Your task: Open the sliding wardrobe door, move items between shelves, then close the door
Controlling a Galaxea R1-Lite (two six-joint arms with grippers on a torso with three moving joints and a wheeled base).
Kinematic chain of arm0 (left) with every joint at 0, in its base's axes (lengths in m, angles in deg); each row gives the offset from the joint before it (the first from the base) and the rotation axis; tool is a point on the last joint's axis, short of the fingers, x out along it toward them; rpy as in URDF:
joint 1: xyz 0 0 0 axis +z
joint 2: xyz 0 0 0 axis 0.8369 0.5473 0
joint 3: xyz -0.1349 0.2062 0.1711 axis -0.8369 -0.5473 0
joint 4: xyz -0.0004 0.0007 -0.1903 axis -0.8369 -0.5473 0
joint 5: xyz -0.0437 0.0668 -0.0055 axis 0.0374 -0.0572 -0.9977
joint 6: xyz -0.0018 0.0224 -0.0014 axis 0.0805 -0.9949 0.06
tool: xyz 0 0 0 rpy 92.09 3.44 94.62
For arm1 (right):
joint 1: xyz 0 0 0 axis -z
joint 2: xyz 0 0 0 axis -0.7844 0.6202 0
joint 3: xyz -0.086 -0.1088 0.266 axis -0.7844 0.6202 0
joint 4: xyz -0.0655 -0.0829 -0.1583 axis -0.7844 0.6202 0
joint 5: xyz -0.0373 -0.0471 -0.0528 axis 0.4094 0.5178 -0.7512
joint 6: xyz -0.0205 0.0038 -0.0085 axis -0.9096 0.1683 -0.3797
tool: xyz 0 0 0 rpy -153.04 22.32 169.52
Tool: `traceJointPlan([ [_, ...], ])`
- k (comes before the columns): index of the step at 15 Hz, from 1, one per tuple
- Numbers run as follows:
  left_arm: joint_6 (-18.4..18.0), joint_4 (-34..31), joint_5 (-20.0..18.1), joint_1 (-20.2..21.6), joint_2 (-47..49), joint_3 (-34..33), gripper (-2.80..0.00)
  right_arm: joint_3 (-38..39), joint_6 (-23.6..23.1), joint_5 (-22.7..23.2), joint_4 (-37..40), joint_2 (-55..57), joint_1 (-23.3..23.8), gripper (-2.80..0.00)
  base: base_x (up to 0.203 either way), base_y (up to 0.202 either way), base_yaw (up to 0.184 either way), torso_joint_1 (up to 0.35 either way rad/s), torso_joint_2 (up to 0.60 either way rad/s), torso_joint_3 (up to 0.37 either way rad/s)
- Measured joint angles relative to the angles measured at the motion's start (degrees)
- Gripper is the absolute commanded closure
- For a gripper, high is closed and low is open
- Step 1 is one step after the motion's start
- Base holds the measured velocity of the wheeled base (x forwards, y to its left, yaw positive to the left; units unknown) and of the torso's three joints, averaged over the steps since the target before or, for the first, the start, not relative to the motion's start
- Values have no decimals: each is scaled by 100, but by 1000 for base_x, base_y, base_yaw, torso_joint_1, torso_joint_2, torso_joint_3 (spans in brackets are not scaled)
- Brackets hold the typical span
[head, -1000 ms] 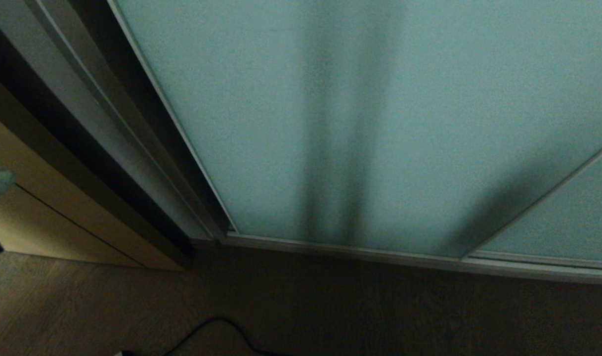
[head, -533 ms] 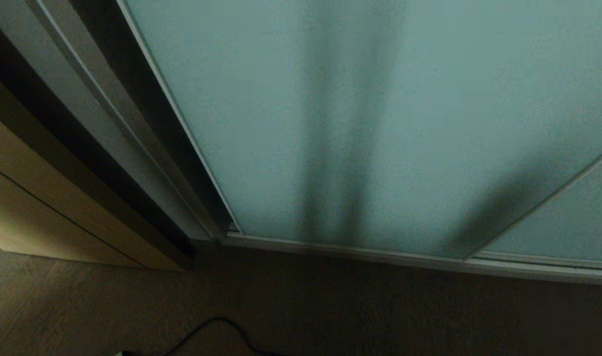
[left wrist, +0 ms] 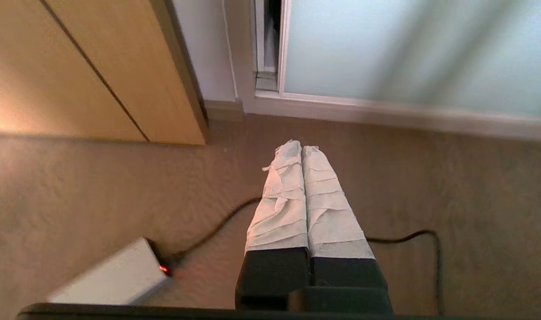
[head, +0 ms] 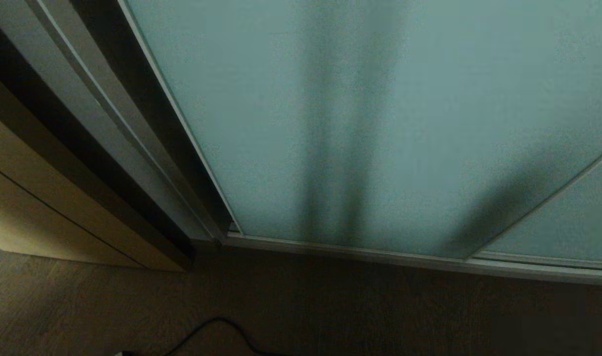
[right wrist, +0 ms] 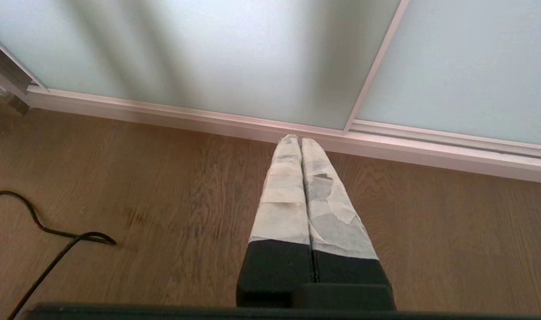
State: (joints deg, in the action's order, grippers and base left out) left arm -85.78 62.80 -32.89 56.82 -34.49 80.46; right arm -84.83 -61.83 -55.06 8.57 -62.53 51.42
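Two frosted pale blue-green glass sliding wardrobe door (head: 380, 123) panels in thin silver frames fill the head view from 12 to 3 o'clock, the second panel (head: 568, 222) at 4 o'clock; each stands upright, long axis vertical, the left one slightly open, bottom edge along the floor track. One beige wooden cabinet front (head: 44, 212) sits at 9 o'clock. One black cable (head: 217, 326) lies at 6 o'clock. Two grippers: the left gripper (left wrist: 301, 149) and right gripper (right wrist: 300, 138) each hang over the wooden floor (right wrist: 141, 186), wrapped fingers pressed together, grasping nothing.
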Motion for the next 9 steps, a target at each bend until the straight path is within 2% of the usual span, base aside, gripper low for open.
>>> traceJointPlan([
  [1,183,4,98,0,-23,-8,0,0,0,0,0,0,0,0,0,0,0,0,0,0],
  [2,215,46,202,0,-36,-37,0,0,0,-1,0,0,0,0,0,0,0,0,0,0],
  [5,-497,28,398,0,-51,-127,0,0,-18,-1,0,0,0,0,0,0,0,0,0,0],
  [9,-526,0,369,0,-51,-148,0,-4,-20,7,2,0,0,0,0,0,0,0,0,0],
])
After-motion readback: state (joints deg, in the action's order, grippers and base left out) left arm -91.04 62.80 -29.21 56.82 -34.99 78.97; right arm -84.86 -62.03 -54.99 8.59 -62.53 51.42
